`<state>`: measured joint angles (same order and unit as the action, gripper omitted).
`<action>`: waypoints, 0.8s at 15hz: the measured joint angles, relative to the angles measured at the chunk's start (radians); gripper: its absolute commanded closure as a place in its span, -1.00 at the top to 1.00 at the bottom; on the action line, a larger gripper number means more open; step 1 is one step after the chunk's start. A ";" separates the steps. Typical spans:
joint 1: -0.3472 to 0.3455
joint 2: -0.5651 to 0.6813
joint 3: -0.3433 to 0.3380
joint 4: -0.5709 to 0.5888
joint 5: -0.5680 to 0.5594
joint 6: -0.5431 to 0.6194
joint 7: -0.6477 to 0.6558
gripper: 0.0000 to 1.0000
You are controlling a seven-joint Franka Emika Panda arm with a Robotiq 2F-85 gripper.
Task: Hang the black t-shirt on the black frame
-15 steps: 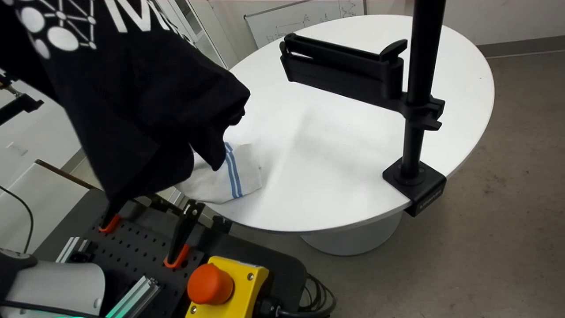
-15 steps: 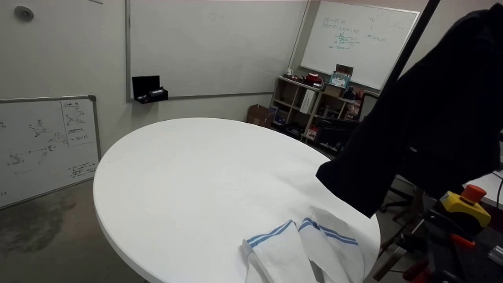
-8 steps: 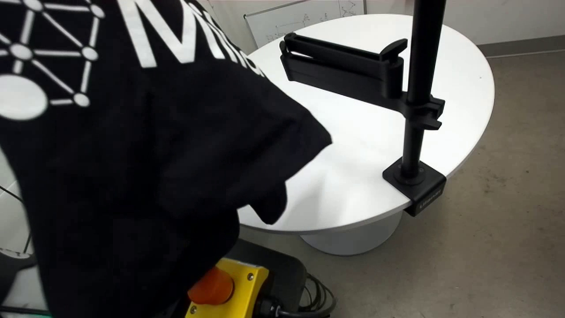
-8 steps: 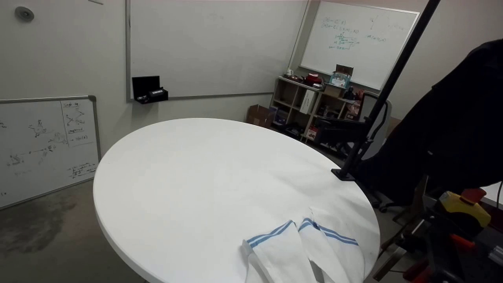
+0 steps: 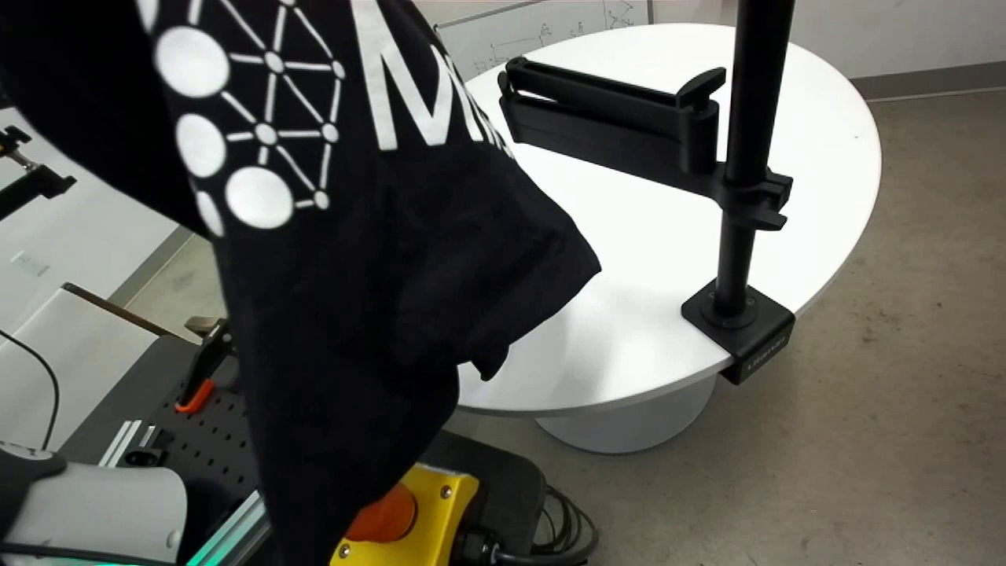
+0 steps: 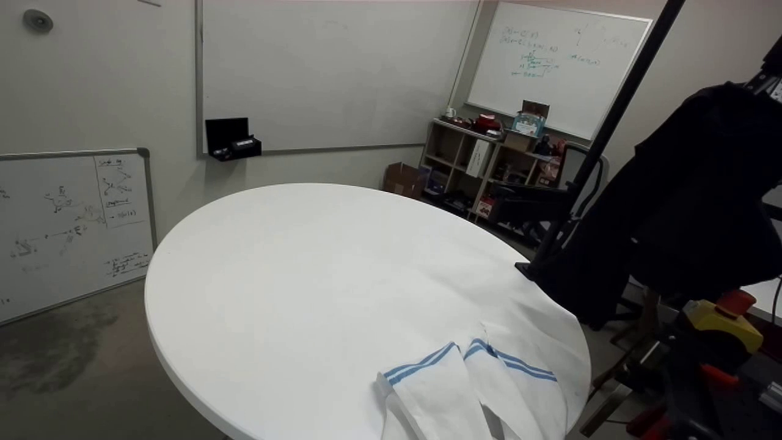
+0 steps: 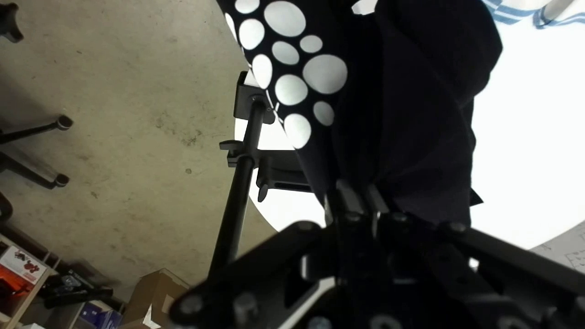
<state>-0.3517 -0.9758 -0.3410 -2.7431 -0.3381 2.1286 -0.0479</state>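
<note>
Gripper (image 7: 358, 196): fingers clamped on black t-shirt (image 5: 377, 275), fabric pinched between them in wrist view. Shirt, white dot print showing, hangs from gripper near black frame (image 5: 731, 189) in both exterior views (touching or apart: can't tell). Frame stands upright at edge of white table (image 6: 293, 293). White cloth with blue stripes (image 6: 434, 385) lies on same table.

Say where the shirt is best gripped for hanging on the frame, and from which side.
Probably at its top, from above. The shirt is limp and hangs below the tool, which pinches it there, leaving the lower fabric free to drape over the frame. Which part of the garment is pinched, I can't tell.
</note>
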 measured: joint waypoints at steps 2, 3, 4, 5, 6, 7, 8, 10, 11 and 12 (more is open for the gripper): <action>0.005 0.070 0.011 0.020 0.000 0.034 0.000 -0.98; 0.009 0.106 0.017 0.035 0.001 0.046 0.000 -0.98; 0.015 0.141 0.024 0.052 0.002 0.055 0.000 -0.98; 0.021 0.178 0.033 0.070 0.005 0.064 0.000 -0.98; 0.029 0.215 0.041 0.091 0.008 0.070 0.000 -0.98; 0.037 0.252 0.049 0.115 0.013 0.074 0.001 -0.98; 0.045 0.290 0.057 0.141 0.019 0.076 0.002 -0.98; 0.058 0.363 0.070 0.196 0.034 0.079 0.005 -0.98; 0.061 0.399 0.076 0.225 0.040 0.080 0.006 -0.98; 0.064 0.435 0.080 0.255 0.045 0.082 0.008 -0.98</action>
<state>-0.2873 -0.5409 -0.2607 -2.4882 -0.2931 2.2105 -0.0395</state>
